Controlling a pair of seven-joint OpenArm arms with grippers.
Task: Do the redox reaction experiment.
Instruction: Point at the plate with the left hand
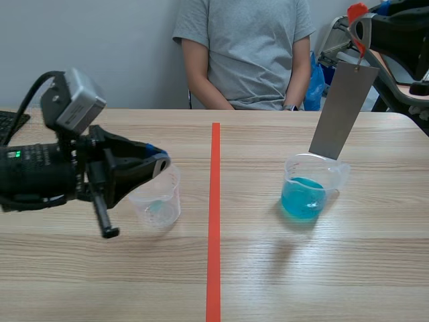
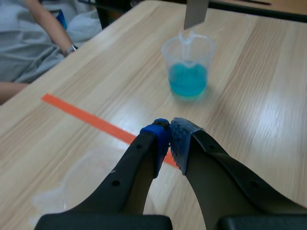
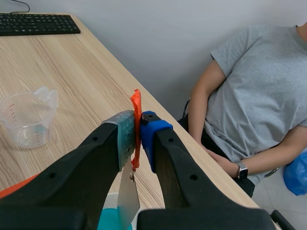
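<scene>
A clear beaker [image 1: 307, 191] with blue liquid stands right of the tape line. Over it hangs a grey metal sheet [image 1: 342, 111], tilted, its lower edge about level with the beaker's rim and clear of the liquid. My right gripper [image 1: 362, 30], raised at the far right, is shut on the orange-red tab [image 3: 136, 108] that carries the sheet [image 3: 127, 196]. An empty clear cup [image 1: 157, 201] stands left of the line. My left gripper [image 1: 161, 161] is moving fast, well above its rim, shut on nothing [image 2: 170, 139]; the cup [image 2: 86, 179] lies under its fingers, the beaker [image 2: 188, 72] farther ahead.
A person in a grey shirt [image 1: 244, 50] sits across the table. An orange-red tape line [image 1: 214, 221] runs down the table's middle. A black keyboard [image 1: 10, 124] lies at the far left edge. A blue bag [image 1: 314, 80] and equipment stand behind the table's right corner.
</scene>
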